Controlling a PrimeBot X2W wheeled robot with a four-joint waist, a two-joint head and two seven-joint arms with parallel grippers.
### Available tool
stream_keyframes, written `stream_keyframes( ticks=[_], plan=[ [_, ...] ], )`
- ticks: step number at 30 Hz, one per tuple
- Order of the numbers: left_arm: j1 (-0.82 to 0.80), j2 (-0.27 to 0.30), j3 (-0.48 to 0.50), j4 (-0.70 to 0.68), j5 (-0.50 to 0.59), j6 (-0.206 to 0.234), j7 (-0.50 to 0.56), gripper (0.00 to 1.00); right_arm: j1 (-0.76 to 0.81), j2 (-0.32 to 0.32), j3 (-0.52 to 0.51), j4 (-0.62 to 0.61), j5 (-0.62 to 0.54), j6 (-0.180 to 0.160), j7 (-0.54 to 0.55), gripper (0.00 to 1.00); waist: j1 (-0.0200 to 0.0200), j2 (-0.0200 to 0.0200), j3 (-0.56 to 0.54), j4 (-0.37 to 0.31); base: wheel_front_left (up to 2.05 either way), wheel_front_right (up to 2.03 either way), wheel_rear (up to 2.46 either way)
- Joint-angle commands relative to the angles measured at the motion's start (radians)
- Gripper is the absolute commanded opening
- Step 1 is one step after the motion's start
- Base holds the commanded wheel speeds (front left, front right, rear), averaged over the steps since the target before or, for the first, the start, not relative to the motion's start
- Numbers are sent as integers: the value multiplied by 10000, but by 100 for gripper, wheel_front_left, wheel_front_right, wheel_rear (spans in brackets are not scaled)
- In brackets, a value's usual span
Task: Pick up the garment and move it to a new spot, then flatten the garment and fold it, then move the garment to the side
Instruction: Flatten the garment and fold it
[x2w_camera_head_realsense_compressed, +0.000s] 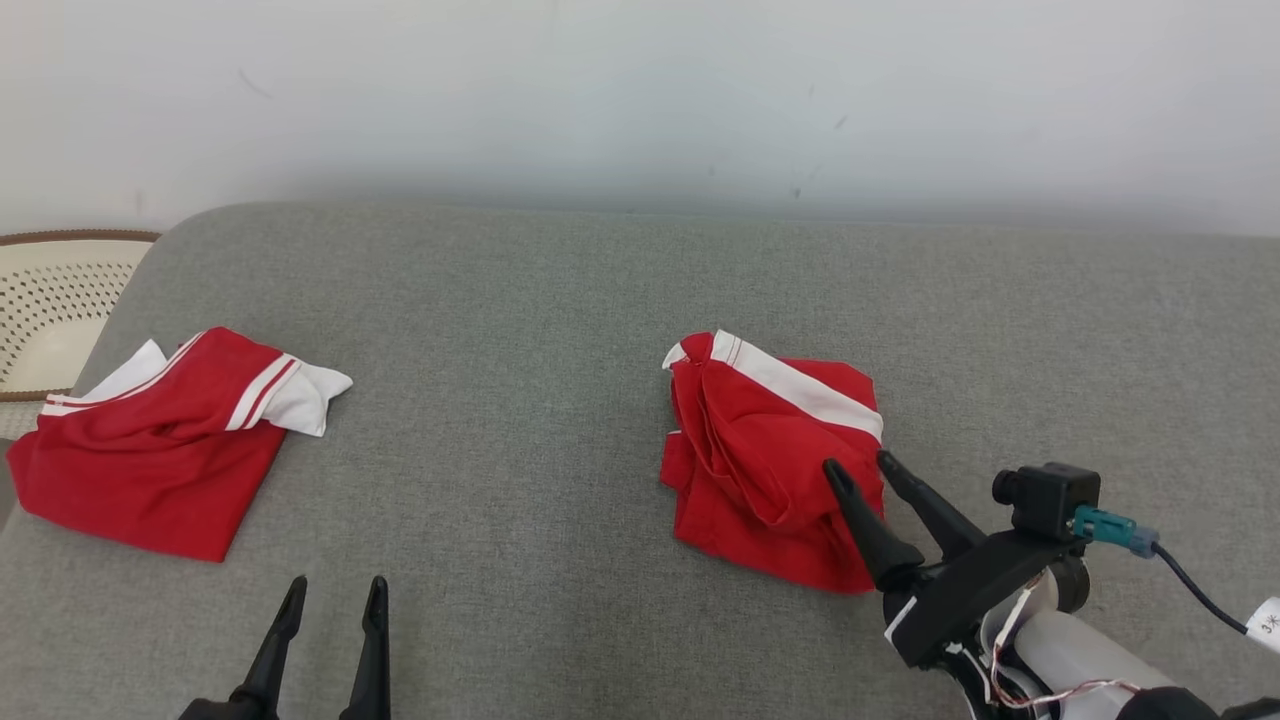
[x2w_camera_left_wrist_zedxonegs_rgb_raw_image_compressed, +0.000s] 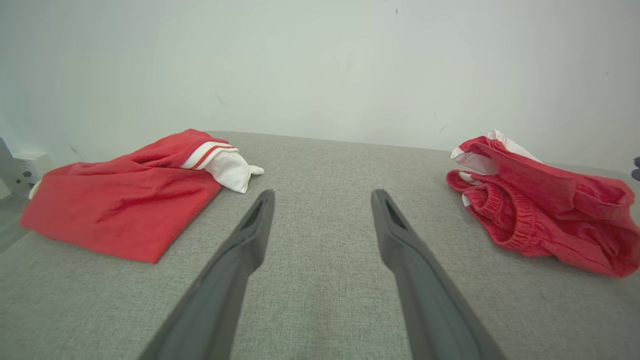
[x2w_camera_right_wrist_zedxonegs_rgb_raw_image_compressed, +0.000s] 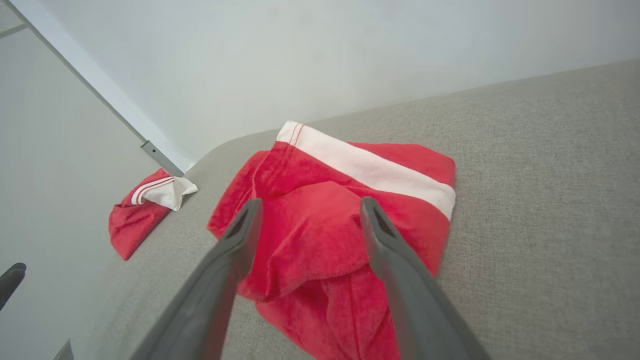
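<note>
Right gripper (x2w_camera_head_realsense_compressed: 858, 462) is held open, fingers spread over the crumpled red garment (x2w_camera_head_realsense_compressed: 760, 440) lying centre-right on the grey cushion (x2w_camera_head_realsense_compressed: 520, 400). At lower left the left gripper (x2w_camera_head_realsense_compressed: 337, 582) is likewise open above bare cushion; a second red garment (x2w_camera_head_realsense_compressed: 160, 450) is seen far left.

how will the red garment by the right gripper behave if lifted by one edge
Probably floppy: the red garment lies in soft folds, so it should sag and unfold when lifted. Likely light; the cloth looks thin. Layers bunch by the open right gripper, so a pinch may catch only one.
</note>
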Motion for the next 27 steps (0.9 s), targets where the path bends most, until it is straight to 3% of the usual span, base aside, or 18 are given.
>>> stream_keyframes(
  ticks=[1,5,10,23,24,25,27],
  plan=[
    [166,5,53,0,112,6,-30,100,179,-107,22,-277,-150,2,-23,100,0,-1,-26,22,0,0,0],
    [195,5,102,13,71,-5,-30,100,292,-332,536,-860,-1333,1,-21,100,0,-1,-65,48,0,0,0],
    [184,5,94,25,67,13,-30,100,334,-54,736,-952,-2306,1,112,100,0,-1,-110,71,0,0,0],
    [264,5,100,-73,68,43,-30,100,-59,841,591,510,-4702,1,336,100,0,-1,-125,278,0,0,0],
    [266,6,97,-73,65,44,-30,100,-89,942,539,631,-4810,1,324,87,0,-1,-115,295,0,0,0],
    [262,5,93,-73,62,42,-30,100,-145,999,480,756,-4937,1,311,50,0,-1,-105,313,0,0,0],
    [245,6,98,-68,58,38,-30,100,-255,1087,410,1028,-5249,1,315,6,0,-1,-93,355,0,0,0]
  ],
)
